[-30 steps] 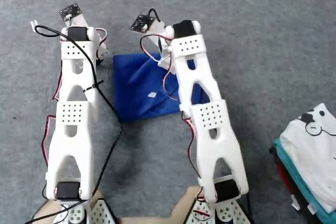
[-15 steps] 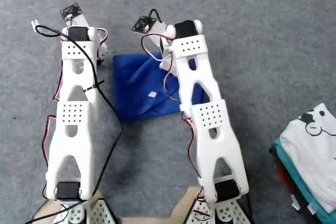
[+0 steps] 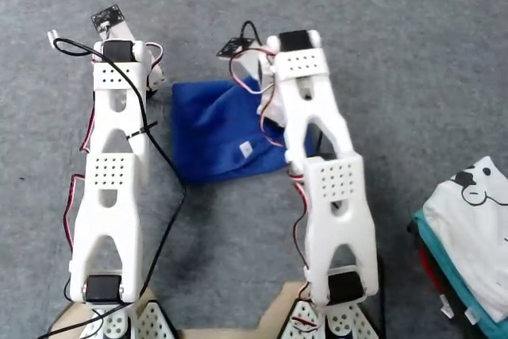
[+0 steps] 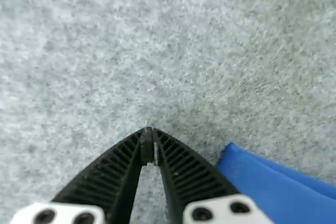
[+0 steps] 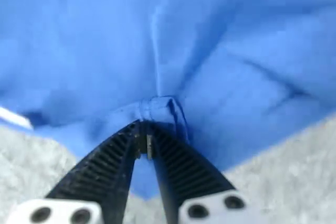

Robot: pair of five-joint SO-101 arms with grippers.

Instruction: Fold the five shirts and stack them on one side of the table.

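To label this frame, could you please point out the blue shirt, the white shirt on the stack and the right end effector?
blue shirt (image 3: 208, 134): high view, its flat middle.
white shirt (image 3: 476, 228): high view, its upper face.
right end effector (image 5: 144, 128): right wrist view, between its fingertips.

Free room far side of table (image 3: 413, 53); shirt stack (image 3: 474, 232) (rt edge) obstacle.

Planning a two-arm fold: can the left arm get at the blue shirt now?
Probably yes: the left gripper sits shut just beside the blue shirt, with only bare grey table between them.
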